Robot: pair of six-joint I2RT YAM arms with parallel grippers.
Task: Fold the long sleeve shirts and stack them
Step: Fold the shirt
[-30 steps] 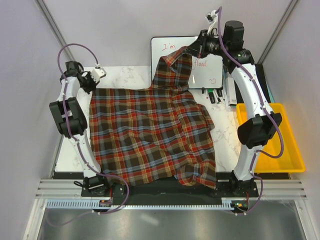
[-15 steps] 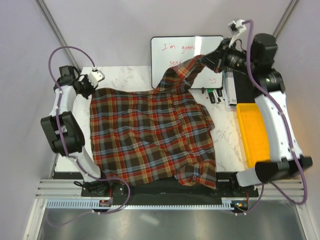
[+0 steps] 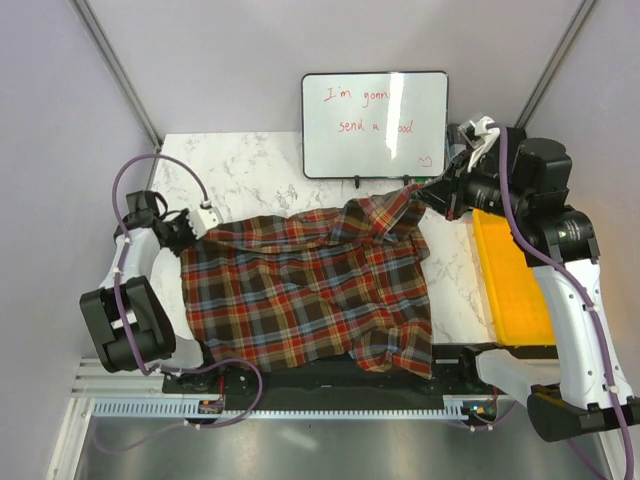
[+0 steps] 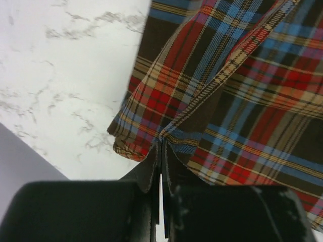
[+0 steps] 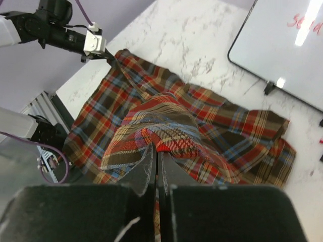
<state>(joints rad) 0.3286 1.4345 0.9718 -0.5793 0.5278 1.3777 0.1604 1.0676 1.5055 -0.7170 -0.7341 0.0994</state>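
Note:
One plaid long sleeve shirt (image 3: 300,295) in red, brown and blue checks lies spread over the marble table (image 3: 240,170). Its far edge is lifted and drawn toward the near side. My left gripper (image 3: 207,228) is shut on the shirt's far left corner, low over the table. In the left wrist view the jaws (image 4: 161,146) pinch the hem of the shirt (image 4: 237,80). My right gripper (image 3: 427,193) is shut on the far right part of the shirt, held up beside the bin. The right wrist view shows a bunched fold of shirt (image 5: 166,126) at the closed gripper (image 5: 157,149).
A whiteboard (image 3: 375,110) with red writing stands at the back of the table. A yellow bin (image 3: 505,285) sits along the right edge, under my right arm. Bare marble shows at the far left. The shirt's lower right hem hangs over the near table edge (image 3: 395,355).
Both grippers have pulled the shirt's far edge toward the near side. The right one came away from in front of the whiteboard, and the raised part of the shirt has moved with it.

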